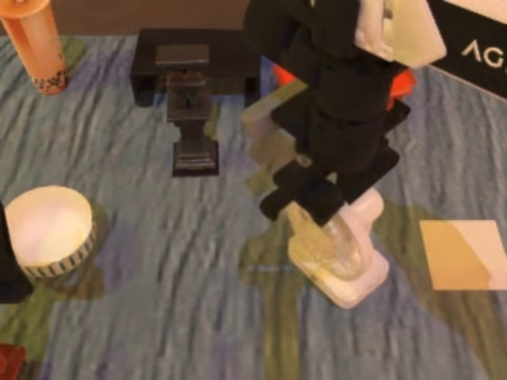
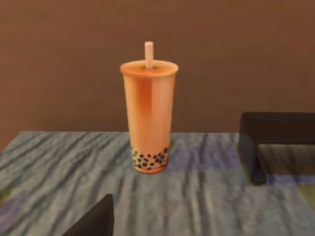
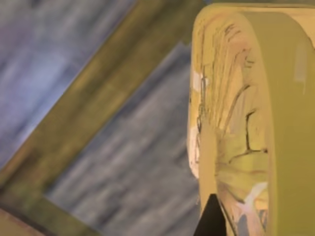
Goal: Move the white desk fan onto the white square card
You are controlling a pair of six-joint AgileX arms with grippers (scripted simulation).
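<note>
Right of table centre, you have these findings:
Right gripper [image 1: 321, 212]: down on the white desk fan [image 1: 341, 257]; whether its grip is clenched, you cannot tell.
Fan: on the table, well left of the white square card [image 1: 466, 253].
Left gripper: parked at the left edge.

1 fan [image 1: 337, 253], 1 card [image 1: 466, 253], 1 drum [image 1: 49, 229]
</note>
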